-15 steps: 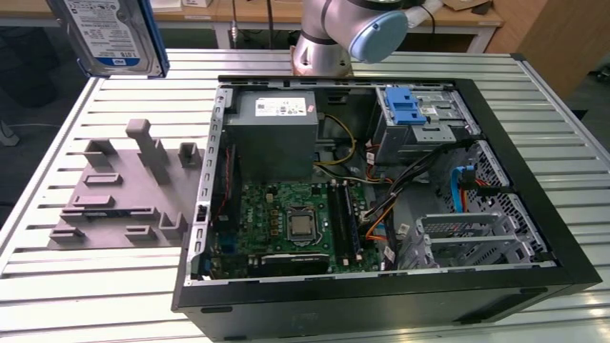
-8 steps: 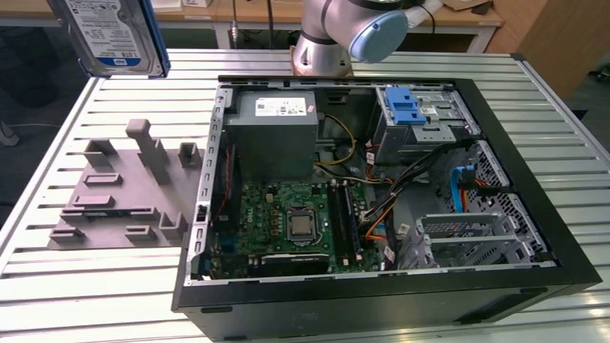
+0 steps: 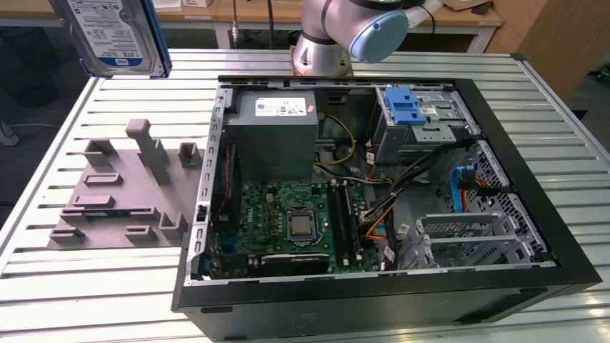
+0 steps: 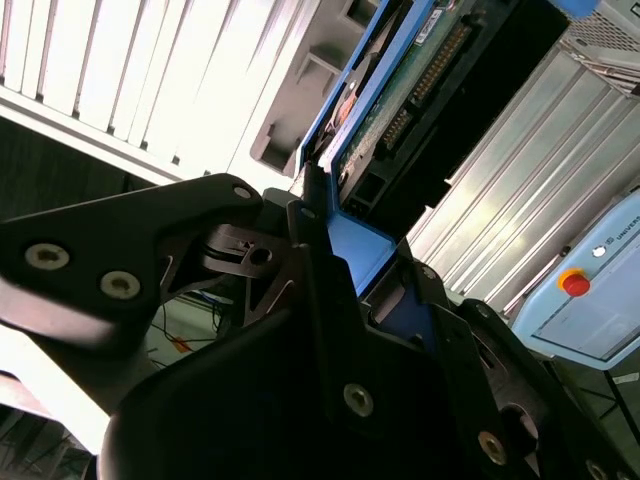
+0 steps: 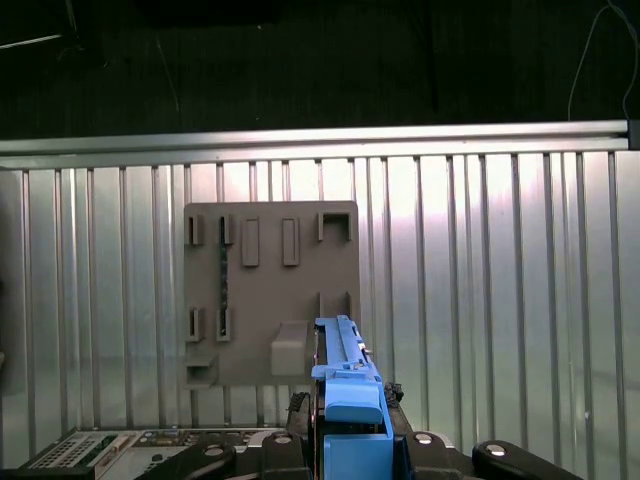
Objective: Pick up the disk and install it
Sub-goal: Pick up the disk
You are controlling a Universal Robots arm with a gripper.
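The disk [image 3: 110,32], a silver drive with a white-and-blue label in a blue carrier, hangs high in the air at the exterior view's upper left, above the table's corner. In the second wrist view my gripper [image 4: 345,262] is shut on the blue carrier, and the disk's green circuit side [image 4: 405,85] sticks out beyond the black fingers [image 4: 310,250]. In the first wrist view the disk [image 5: 345,365] stands edge-on in the gripper [image 5: 350,402], above the grey holder plate [image 5: 270,290].
An open computer case [image 3: 533,179] lies on the slatted metal table [image 3: 96,286], with a drive cage and blue latch [image 3: 405,107] at its far right corner. The grey holder plate [image 3: 119,189] lies left of the case. The arm's base [image 3: 319,50] stands behind the case.
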